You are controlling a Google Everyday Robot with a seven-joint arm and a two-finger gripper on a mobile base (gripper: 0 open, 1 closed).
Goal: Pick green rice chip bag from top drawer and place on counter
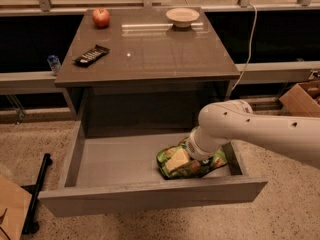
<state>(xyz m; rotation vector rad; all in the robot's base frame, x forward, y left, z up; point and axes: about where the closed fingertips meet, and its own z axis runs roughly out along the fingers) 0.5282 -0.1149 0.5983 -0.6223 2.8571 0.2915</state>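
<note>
Down in the open top drawer (115, 159), near its right front corner, lies the green rice chip bag (181, 165). A white arm (260, 129) reaches in from the right, and its tool (194, 153) sits right on top of the bag. The thick end of the arm hides the tip of the tool, so I cannot tell if it is gripping the bag or only touching it.

I think this is the grabbing step. The bag is not lifted yet. Next, the tool needs a good hold on the crinkly bag. Then it must lift up out of the drawer and go to the surface (150, 59) above. An apple (101, 17), a bowl (182, 16) and a remote (91, 55) sit there, so the bag should land away from them.
</note>
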